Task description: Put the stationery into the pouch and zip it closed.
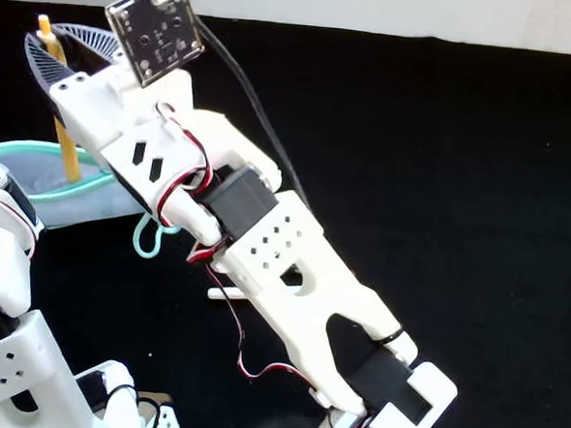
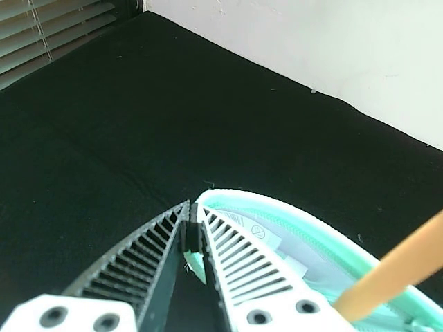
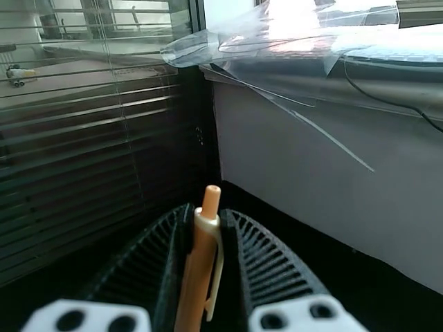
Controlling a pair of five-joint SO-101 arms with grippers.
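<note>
**Pen upright in the pouch mouth, grip not yet released**

The right end effector (image 3: 206, 216) is clamped on the orange pen (image 1: 67, 147), which stands upright with its lower end in the open pouch (image 1: 8, 147) at the far left of the table (image 1: 442, 185). The left end effector (image 2: 192, 211) is pinched shut on the pouch's teal rim. Let go this upright, the pen could topple over the rim. If the rim slips, the mouth may collapse. The left wrist view settles the rim pinch, and the high view gives the pen's stance.
</note>
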